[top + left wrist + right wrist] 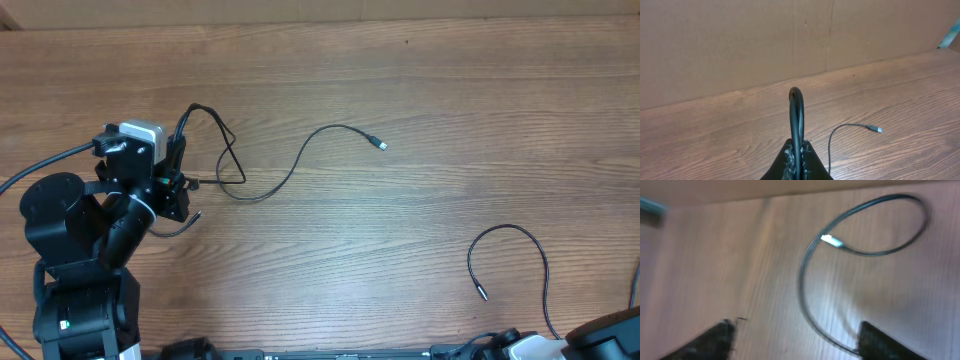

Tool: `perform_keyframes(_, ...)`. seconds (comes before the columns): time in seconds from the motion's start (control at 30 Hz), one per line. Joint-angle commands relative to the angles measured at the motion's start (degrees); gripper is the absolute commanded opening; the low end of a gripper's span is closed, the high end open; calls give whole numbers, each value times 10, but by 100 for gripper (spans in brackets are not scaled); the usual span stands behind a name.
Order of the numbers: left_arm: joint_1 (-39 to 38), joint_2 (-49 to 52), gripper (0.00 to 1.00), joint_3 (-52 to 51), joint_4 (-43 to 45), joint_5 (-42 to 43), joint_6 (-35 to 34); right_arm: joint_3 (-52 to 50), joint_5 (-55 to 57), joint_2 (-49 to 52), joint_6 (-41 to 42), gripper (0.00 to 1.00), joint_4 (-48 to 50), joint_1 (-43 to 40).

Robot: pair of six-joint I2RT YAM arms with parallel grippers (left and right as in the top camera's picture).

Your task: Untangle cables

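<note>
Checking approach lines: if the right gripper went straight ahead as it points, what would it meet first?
Probably the looped cable lying on the table, just ahead of the open right gripper; the view is blurred, so depth is uncertain.

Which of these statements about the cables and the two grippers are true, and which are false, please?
1. The left gripper has its jaws shut on a loop of the long cable. True.
2. The right gripper has its jaws clamped on the curled cable. False: its jaws stand wide apart.
3. The long cable and the curled cable lie crossed over each other. False: the curled cable lies on its own toward the right side of the table.
4. The long cable's silvery plug rests on the table. True.
</note>
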Motion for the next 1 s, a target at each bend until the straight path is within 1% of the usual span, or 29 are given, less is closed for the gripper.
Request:
perform_keyframes(0.0,3,-2,4,12,4,11,-10,37,-109,-33,-15,91,-3,3)
perform_keyframes(0.03,3,-2,4,12,4,11,-12,43,-119,-49,-15,100,-13,3)
perform_keyframes(0.13,3,-2,4,12,4,12,-25,44,-97,-91,-6,100,-37,3)
perform_keyframes(0.17,3,-2,4,12,4,18,-25,44,-68,-106,8,100,-51,3)
perform_keyframes(0.2,3,-2,4,12,4,28,-25,44,-9,-125,38,100,-73,3)
perform_keyframes(0.27,3,-2,4,12,4,40,-25,44,75,-148,86,100,-111,3)
perform_keyframes(0.33,3,-2,4,12,3,42,-25,44,90,-155,100,100,-137,3)
perform_keyframes(0.43,3,-2,4,12,0,42,-25,42,60,-153,103,100,-194,7)
perform_keyframes(0.47,3,-2,4,12,-2,47,-24,42,43,-149,103,100,-232,16)
perform_keyframes(0.53,3,-2,4,12,-3,59,-24,42,30,-145,100,100,-264,33)
perform_keyframes(0.7,3,-2,4,12,-3,81,-20,42,18,-144,22,100,-304,125)
perform_keyframes(0.77,3,-2,4,12,-3,82,-20,42,18,-144,-23,100,-313,183)
perform_keyframes(0.8,3,-2,4,12,-3,82,-20,42,18,-144,-37,100,-316,200)
perform_keyframes(0.83,3,-3,4,12,-3,82,-20,41,18,-144,-65,100,-322,238)
perform_keyframes(0.9,3,-5,5,12,-3,82,-20,36,20,-144,-93,100,-329,302)
perform_keyframes(0.97,3,-10,5,13,-3,82,-20,28,20,-143,-93,100,-334,346)
